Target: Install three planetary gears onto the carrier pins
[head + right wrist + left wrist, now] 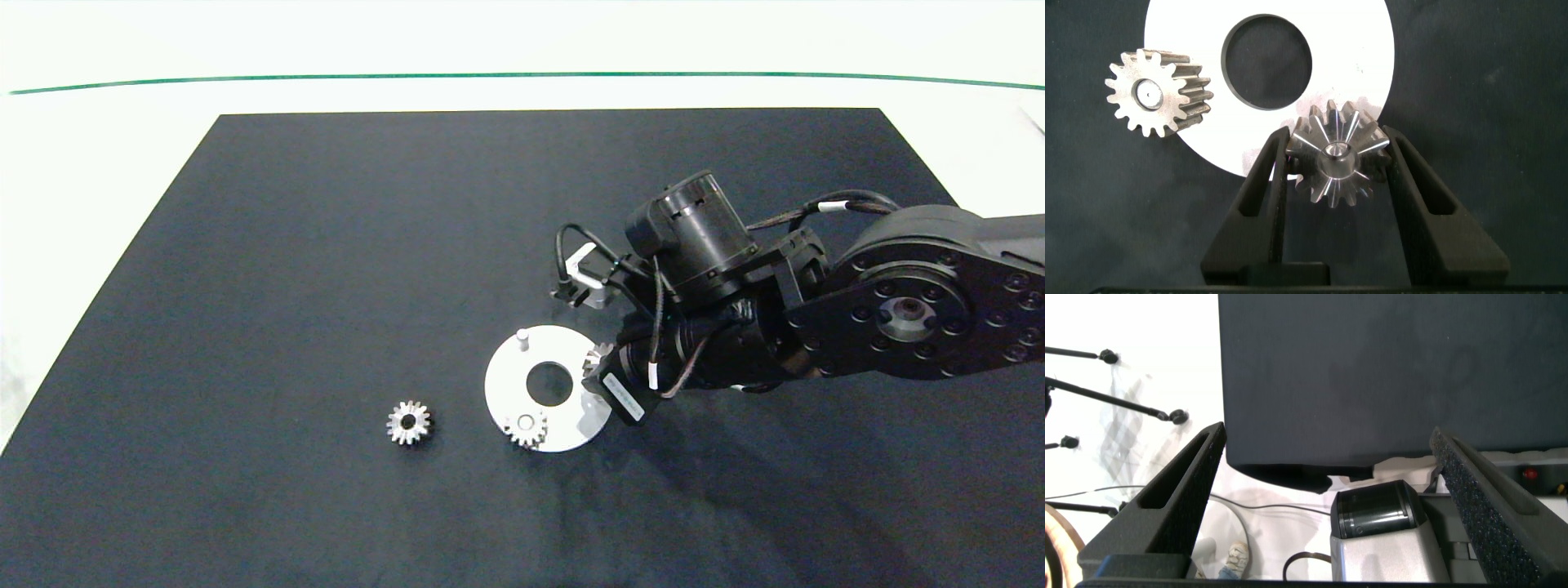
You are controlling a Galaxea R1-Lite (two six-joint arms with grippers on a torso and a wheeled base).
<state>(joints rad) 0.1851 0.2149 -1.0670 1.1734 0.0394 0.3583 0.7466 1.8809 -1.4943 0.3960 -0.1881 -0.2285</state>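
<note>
Gripped between the right gripper (1333, 175) fingers, closed on its teeth, one planetary gear (1335, 153) sits at the white disc (500, 384) rim. A second gear (525, 428) is seated on its pin, one bare pin (522, 336) stands free, and a third gear (409, 422) lies alone on open black mat (326, 245). Left gripper (1327, 498) hangs spread wide off the mat edge, holding nothing.

Right arm (898, 314) housing: we found it matte black, with a round joint plate ringed by dark screws.
Cabling: we noted black cables with white tags.
Right gripper (1335, 163) fingers: black, slotted.
Left gripper (1327, 474) fingers: dark, foam-textured.
</note>
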